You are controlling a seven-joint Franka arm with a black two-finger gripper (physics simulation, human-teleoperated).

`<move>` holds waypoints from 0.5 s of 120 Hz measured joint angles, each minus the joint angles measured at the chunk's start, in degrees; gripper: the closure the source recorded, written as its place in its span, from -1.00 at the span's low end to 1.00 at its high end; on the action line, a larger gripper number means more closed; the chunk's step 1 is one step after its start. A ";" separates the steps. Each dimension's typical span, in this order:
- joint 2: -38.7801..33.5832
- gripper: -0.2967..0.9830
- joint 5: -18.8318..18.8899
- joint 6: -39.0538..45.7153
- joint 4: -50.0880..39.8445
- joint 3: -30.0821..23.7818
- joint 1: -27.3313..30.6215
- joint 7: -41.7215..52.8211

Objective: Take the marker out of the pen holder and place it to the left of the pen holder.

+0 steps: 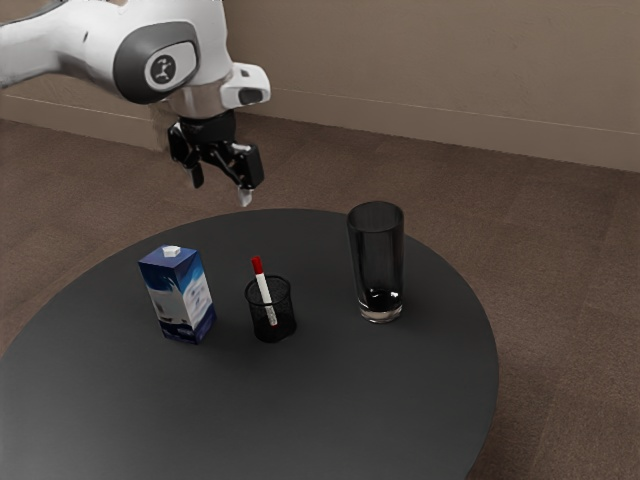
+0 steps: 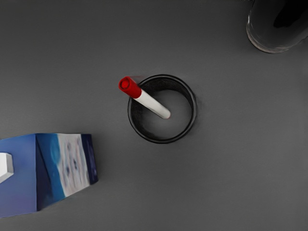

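Note:
My gripper (image 1: 220, 188) is open above the table's far edge in the exterior view, its two fingertips wide apart with nothing between them. The black mesh pen holder (image 1: 284, 322) stands upright on the table, lower than my hand. A white marker (image 1: 265, 288) with a red cap leans inside it, cap end up and sticking out past the rim. From above, in the wrist view, the marker (image 2: 153, 104) rests against the rim of the pen holder (image 2: 193, 113), its lower end inside.
A blue and white carton (image 1: 182, 295) stands on the exterior view's left of the pen holder, and a tall dark glass (image 1: 377, 260) on its right. Both are on the round black table (image 1: 330, 410). The wrist view has the carton (image 2: 72, 163) and part of the glass (image 2: 274, 29).

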 joint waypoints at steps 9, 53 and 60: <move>0.42 -0.54 -0.06 0.80 -0.06 0.16 -2.26 -0.59; 38.26 -0.53 -4.82 6.37 30.16 8.63 -2.19 -2.21; 39.56 -0.54 -5.95 8.12 29.81 8.73 -1.77 -3.10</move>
